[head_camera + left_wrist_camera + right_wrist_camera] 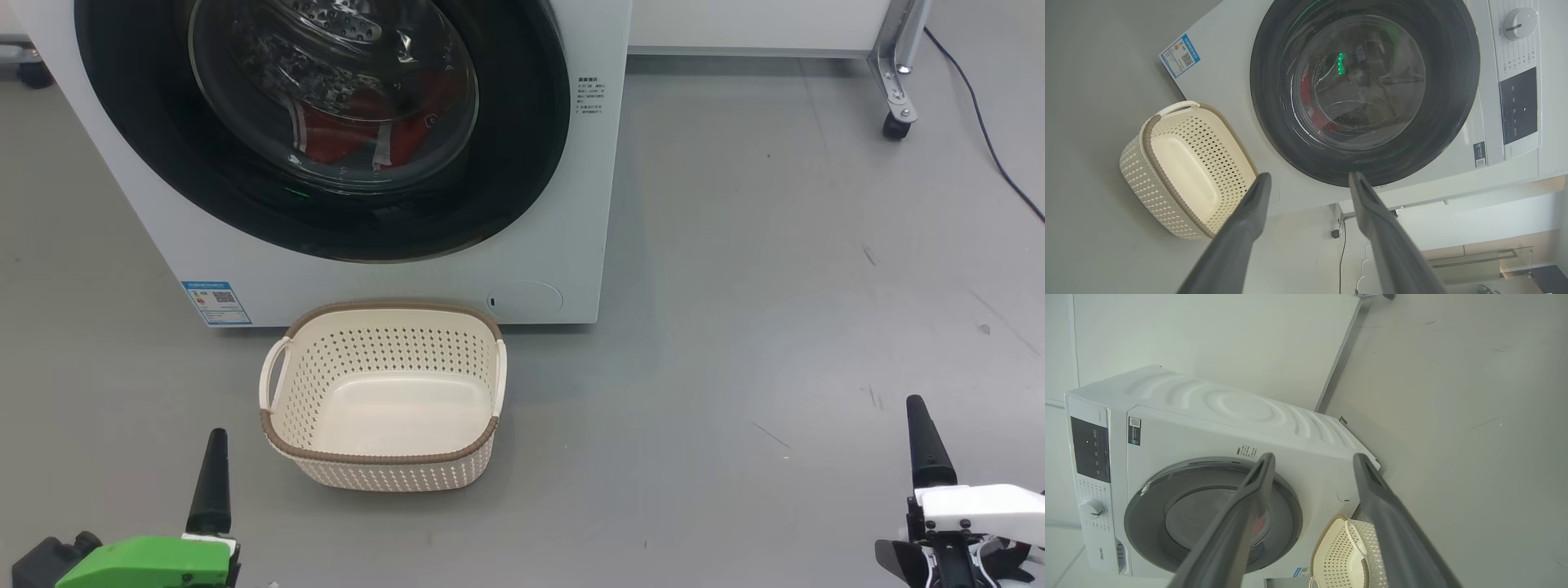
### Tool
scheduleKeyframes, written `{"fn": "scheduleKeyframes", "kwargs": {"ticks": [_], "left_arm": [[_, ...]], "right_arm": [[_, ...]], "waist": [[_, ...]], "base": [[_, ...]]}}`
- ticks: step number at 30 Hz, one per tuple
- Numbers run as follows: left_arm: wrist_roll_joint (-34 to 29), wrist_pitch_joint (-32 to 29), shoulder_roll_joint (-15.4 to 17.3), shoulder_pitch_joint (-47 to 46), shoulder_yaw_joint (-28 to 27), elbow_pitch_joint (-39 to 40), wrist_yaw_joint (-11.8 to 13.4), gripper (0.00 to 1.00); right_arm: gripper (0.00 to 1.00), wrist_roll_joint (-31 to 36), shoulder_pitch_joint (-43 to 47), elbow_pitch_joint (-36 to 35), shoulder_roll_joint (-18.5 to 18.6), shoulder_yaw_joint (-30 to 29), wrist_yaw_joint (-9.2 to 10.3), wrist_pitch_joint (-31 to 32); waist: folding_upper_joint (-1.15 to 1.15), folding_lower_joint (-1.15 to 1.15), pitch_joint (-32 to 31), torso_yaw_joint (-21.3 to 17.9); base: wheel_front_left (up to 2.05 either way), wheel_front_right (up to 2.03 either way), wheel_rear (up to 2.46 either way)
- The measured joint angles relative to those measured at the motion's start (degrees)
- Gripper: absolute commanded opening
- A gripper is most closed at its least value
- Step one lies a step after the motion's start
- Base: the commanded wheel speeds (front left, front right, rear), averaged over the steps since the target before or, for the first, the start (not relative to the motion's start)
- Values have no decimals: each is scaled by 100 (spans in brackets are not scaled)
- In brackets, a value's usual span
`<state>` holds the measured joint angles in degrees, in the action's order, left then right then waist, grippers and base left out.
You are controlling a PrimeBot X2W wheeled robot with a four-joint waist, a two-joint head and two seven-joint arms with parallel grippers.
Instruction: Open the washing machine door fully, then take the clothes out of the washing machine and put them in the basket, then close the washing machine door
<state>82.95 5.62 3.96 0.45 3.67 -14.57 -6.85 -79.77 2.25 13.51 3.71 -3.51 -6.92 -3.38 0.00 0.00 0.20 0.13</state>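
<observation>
The white washing machine (408, 282) stands at the upper left of the head view. Its round black-rimmed door (506, 163) is shut against the front. Red clothes (343, 131) with white stripes show through the glass. On the floor just in front stands the cream basket (384, 314), upright with nothing in it. One dark finger (214, 482) of my left gripper rises at the lower left, near the basket. My right gripper's finger (927, 445) is at the far lower right. My left gripper (1309, 175) and right gripper (1314, 455) are both open, holding nothing, well short of the door (1147, 522).
A metal frame leg on a caster (896, 122) stands at the back right, with a black cable (980, 131) trailing over the grey floor. The washer's dial (1517, 22) and dark control panel (1519, 106) sit above the door. A blue label (216, 302) marks its lower front.
</observation>
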Motion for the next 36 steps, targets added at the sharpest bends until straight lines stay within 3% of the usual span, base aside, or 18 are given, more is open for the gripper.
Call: {"fn": "scheduleKeyframes", "kwargs": {"ticks": [24, 36], "left_arm": [[-1903, 293, -81, -1, -172, 286, 48, 100], [-3243, 463, -92, -13, -43, 500, 192, 100]], "right_arm": [[100, 1989, -1, -398, 49, 108, -1, -388], [100, 3097, -1, -531, 96, 250, 11, -582]], "waist": [[0, 0, -26, -12], [0, 0, -2, 19]], "base": [[0, 0, 0], [0, 0, 0]]}}
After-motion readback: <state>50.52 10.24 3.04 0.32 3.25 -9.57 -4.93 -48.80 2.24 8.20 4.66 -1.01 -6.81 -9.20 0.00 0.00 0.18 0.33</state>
